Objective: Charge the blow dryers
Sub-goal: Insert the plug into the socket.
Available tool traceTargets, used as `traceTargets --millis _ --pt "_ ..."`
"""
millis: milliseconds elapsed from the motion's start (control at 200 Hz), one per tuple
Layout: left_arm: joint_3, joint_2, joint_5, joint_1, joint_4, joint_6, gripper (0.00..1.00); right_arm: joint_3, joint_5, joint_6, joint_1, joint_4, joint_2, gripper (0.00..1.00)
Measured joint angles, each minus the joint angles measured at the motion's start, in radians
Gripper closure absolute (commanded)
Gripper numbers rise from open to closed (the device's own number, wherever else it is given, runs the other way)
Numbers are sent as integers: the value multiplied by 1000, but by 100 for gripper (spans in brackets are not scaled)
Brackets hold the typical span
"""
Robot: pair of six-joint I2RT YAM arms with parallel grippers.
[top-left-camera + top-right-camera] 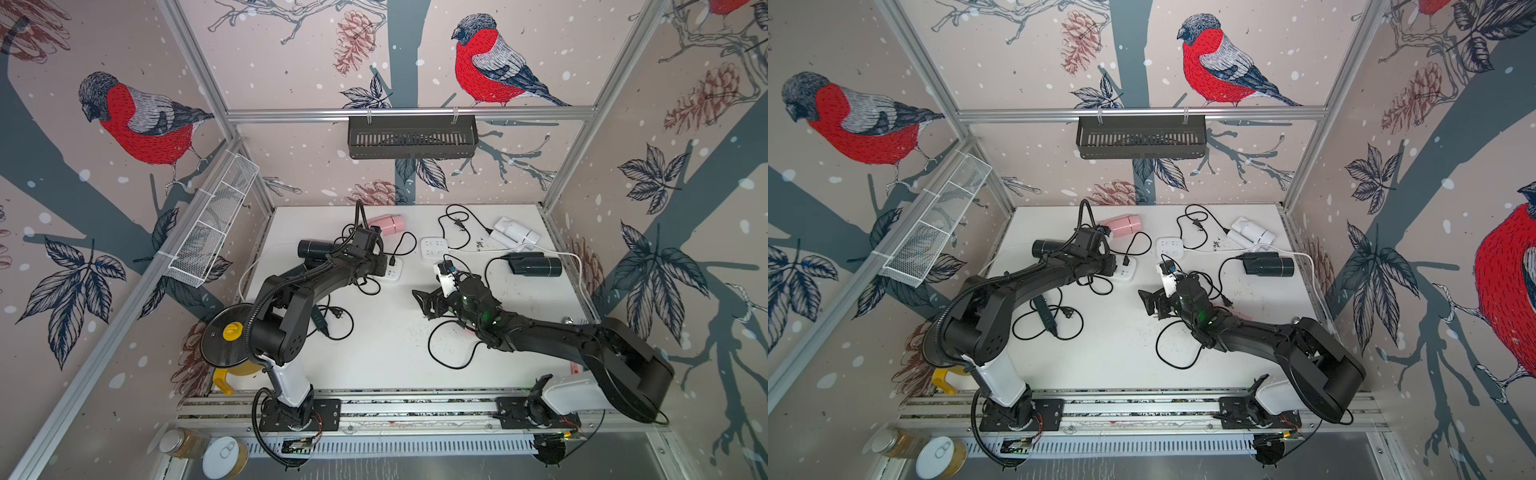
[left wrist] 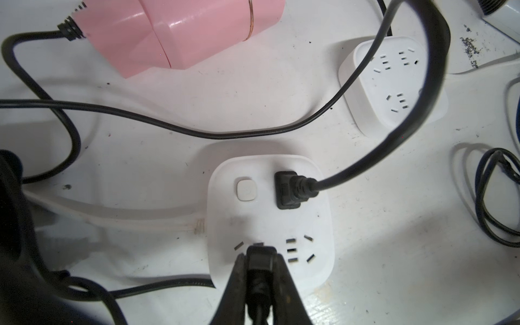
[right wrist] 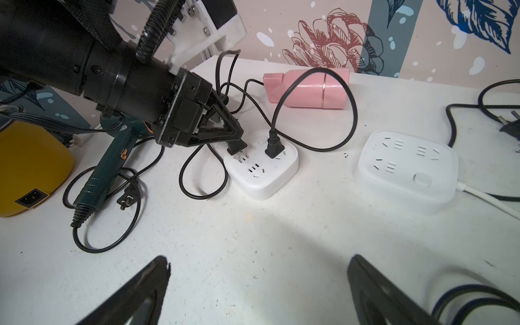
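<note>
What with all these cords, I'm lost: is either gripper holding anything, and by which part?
The left gripper pinches a black plug by its body; the right gripper, open, holds nothing.

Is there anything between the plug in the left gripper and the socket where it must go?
Nothing visible does. The left gripper holds the plug right at a free socket of the strip, prongs at the slots. The other plug sits in a separate socket beside it, apart from the held one.
</note>
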Motion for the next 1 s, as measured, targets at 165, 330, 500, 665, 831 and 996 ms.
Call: traceTargets --millis 165,330,500,665,831,996 --pt "8 19 1 0 2 -6 89 1 0 0 2 0 0 0" --pt "8 32 -3 0 15 -6 89 4 4 -2 6 -1 0 0" --pt "6 39 -5 -1 31 -6 89 5 8 -3 6 -7 6 0" --pt "-7 39 -25 -8 48 -6 89 7 13 -3 11 -11 7 0" --pt "-30 38 -82 -35 95 13 90 10 18 -7 13 -17 7 0" --pt "-71 29 -133 -58 158 32 91 10 27 -20 15 -18 6 0"
